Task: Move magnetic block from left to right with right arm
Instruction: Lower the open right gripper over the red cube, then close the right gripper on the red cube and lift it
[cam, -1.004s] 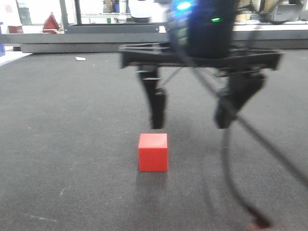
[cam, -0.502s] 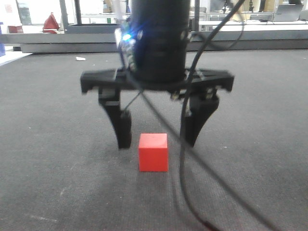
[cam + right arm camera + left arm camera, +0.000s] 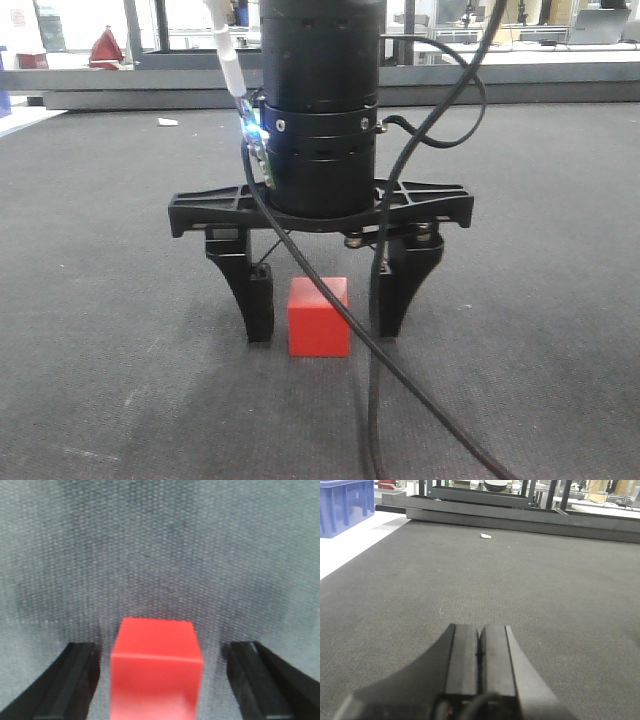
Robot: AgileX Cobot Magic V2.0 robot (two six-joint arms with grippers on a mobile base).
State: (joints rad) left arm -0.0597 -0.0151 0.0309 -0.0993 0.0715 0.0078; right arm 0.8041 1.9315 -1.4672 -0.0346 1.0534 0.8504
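1. where the dark grey woven surface (image 3: pixel 120 300) spreads out under the right arm, the small matte red cube (image 3: pixel 319 318) sits flat on it, with one face turned square to the front camera.
2. the black two-fingered right gripper (image 3: pixel 322 328) straddles the cube with its fingers apart, one on each side. a narrow strip of surface shows between each finger and the cube, so neither finger touches it. the fingertips reach down beside the cube's lower half, close to the surface.
3. in the right wrist view the red cube (image 3: pixel 156 667) lies low and central inside the right gripper (image 3: pixel 162 680). there is a gap on either side of it, and its near face is blurred.
4. above the fingers runs a wide black crossbar (image 3: pixel 320 205), and above that the black cylindrical wrist (image 3: pixel 320 110), with a small blue light (image 3: pixel 250 130) glowing on its side.
5. a black cable (image 3: pixel 400 376) slants down from the wrist and crosses in front of the cube's upper right part on its way to the surface. a white cable (image 3: pixel 225 50) runs up beside the wrist.
6. the black left gripper (image 3: pixel 479 640) has its fingers pressed together with nothing between them, above bare surface (image 3: pixel 545 580).
7. farther off, a small white scrap (image 3: pixel 167 122) lies on the surface near dark metal rails (image 3: pixel 150 98). a blue plastic crate (image 3: pixel 345 505) stands beyond the surface's edge.
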